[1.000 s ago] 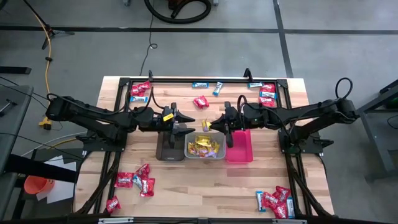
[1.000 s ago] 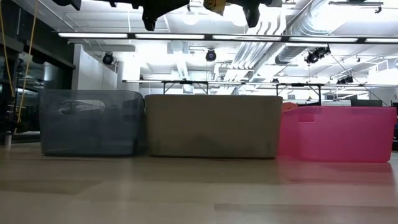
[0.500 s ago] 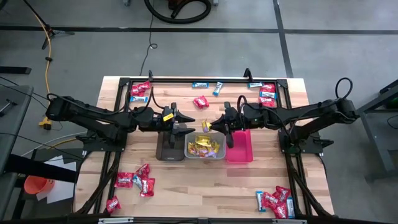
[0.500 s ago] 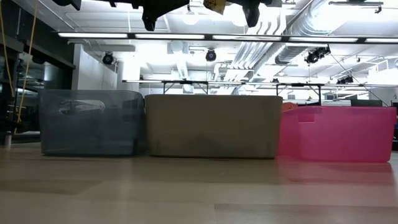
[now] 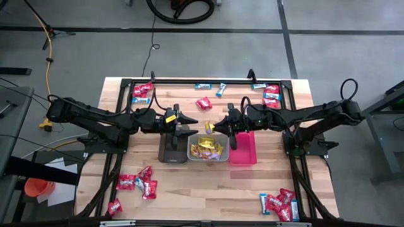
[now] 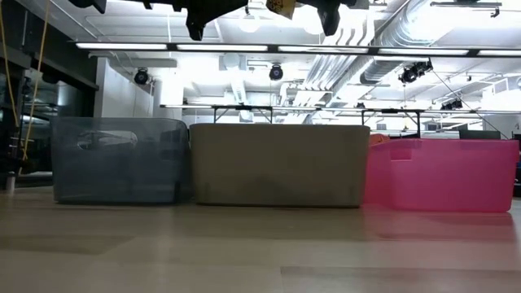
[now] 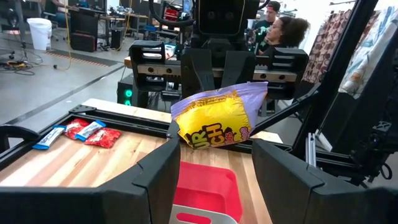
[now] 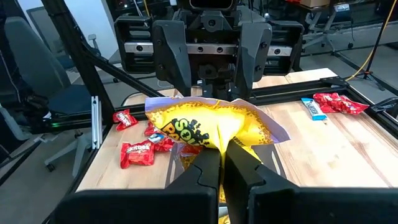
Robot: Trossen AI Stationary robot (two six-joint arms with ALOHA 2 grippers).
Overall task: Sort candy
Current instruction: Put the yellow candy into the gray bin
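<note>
Nothing has moved since the earlier frames: both arms and every sweet sit exactly where they were.

On the table (image 5: 252, 189) three bins stand side by side at the centre, so each kind of candy can have its own: a dark bin (image 5: 172, 150) on the left, a grey bin (image 5: 223, 151) in the middle, a pink bin (image 5: 243, 151) on the right. Only the grey one visibly holds candy, a heap of yellow packets (image 5: 208, 147); the pink one looks bare, and the dark one is partly hidden under the left arm.

The right gripper (image 5: 221, 126) hangs over the far edge of the grey bin, fingers pressed together on a yellow packet (image 8: 208, 129), pinched by its lower edge so the rest fans out above the fingers. It looks poised to drop the packet among its like.

The left gripper (image 5: 188, 122) hovers over the dark bin with fingers spread and nothing between them, facing the right one, apparently waiting its turn.

Unsorted candy lies in clusters well away from the bins: red packets (image 5: 136, 183) at the near left, red and blue at the near right corner (image 5: 278, 205), more at the far left corner (image 5: 141, 92) and far right corner (image 5: 270, 94), a red one (image 5: 203, 103) and two blue bars (image 5: 211, 87) at the far middle.
</note>
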